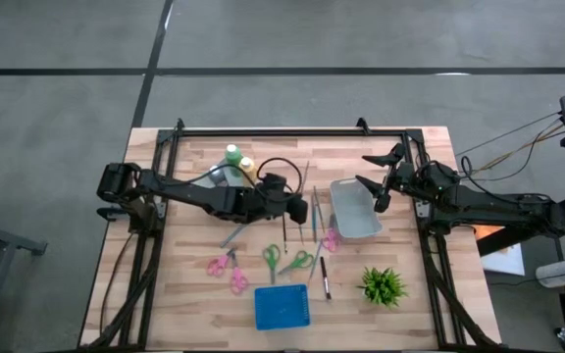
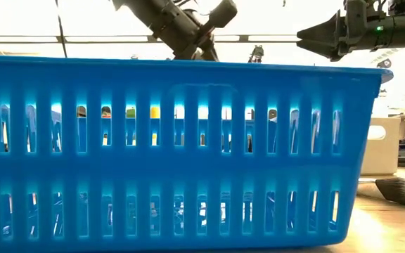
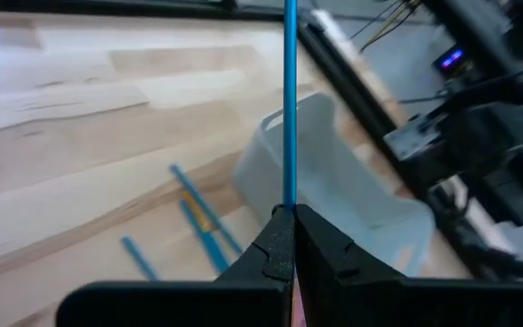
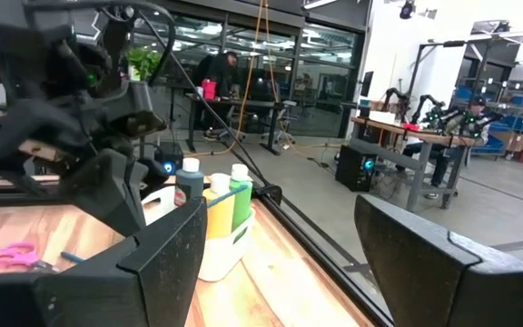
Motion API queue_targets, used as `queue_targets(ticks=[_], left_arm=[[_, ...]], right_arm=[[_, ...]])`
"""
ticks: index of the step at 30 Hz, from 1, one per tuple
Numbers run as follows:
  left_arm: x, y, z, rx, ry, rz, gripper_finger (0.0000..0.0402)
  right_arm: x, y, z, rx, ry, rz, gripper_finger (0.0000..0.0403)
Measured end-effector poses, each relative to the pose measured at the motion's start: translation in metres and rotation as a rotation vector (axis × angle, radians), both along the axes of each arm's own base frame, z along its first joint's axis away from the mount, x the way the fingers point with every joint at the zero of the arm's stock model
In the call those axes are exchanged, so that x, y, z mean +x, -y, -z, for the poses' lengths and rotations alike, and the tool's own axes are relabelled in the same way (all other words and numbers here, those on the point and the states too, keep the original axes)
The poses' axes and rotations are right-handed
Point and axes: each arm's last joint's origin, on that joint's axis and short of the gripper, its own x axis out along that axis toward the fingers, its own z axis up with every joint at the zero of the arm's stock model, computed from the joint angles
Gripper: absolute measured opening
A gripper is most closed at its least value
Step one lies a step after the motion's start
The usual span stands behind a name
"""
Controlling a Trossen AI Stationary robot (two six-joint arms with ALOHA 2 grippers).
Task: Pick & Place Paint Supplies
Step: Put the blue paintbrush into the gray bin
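Note:
My left gripper (image 1: 302,209) hangs over the middle of the table, shut on a thin blue-handled brush (image 3: 290,109). Just beyond it stands a pale open bin (image 1: 353,209). More blue brushes (image 3: 198,227) lie flat on the wood near the bin. A green bottle (image 1: 233,155) and a yellow one (image 1: 246,167) stand upright in a clear holder at the far left; the right wrist view also shows a dark bottle (image 4: 189,182) with them. My right gripper (image 1: 376,181) waits open above the bin's far right corner. My left gripper pinches the brush's blue handle (image 3: 290,195) between its two fingertips (image 3: 275,238). The fingers come slanting down from the table's left. The brush sticks straight out past the fingertips, lifted clear of the table; its held end is hidden between the fingers.
Pink scissors (image 1: 222,263) and green scissors (image 1: 272,260) lie near the front, with a dark brush (image 1: 326,284) beside them. A blue slotted basket (image 1: 282,306) stands at the near edge and a small potted plant (image 1: 383,284) at the near right. Black frame rails border the table.

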Motion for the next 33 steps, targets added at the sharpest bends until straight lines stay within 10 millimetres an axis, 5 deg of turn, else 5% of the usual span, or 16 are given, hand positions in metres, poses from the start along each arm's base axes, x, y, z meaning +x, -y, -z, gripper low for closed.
queue_targets(ticks=[19,33], left_arm=[[0.019,-0.009,-0.003,-0.008,0.212,-0.004,0.0002],[0.045,-0.017,0.03,0.035,0.269,0.008,0.0]], right_arm=[[0.0,0.0,0.0,0.0,0.001,0.0,0.0278],[0.0,0.0,0.0,0.0,0.001,0.0,0.0278]])
